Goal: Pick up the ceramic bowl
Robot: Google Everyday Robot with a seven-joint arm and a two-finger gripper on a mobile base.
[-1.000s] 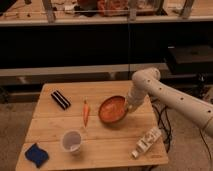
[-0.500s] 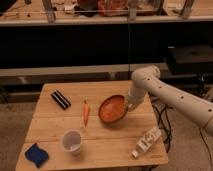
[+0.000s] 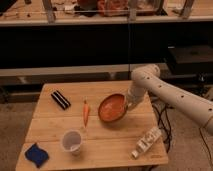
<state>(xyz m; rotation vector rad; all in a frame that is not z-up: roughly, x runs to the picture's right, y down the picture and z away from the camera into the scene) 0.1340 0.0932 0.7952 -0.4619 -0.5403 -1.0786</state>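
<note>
Ceramic bowl (image 3: 112,108), round, glossy orange-brown, tilted, tool (image 3: 127,106) at rim

pincer (image 3: 127,105) blurred at ceramic bowl (image 3: 112,108) rim; arm (image 3: 175,95) cut off right.

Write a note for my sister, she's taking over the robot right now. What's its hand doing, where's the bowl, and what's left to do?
Gripper: at the right rim of the ceramic bowl.
Ceramic bowl: held above the wooden table, right of the carrot, tipped so its inside faces the camera.
Nearby: cup, blue cloth, black case, white bottle.
Done: gripper reached the bowl.
Left: nothing, the bowl is already off the table.
</note>
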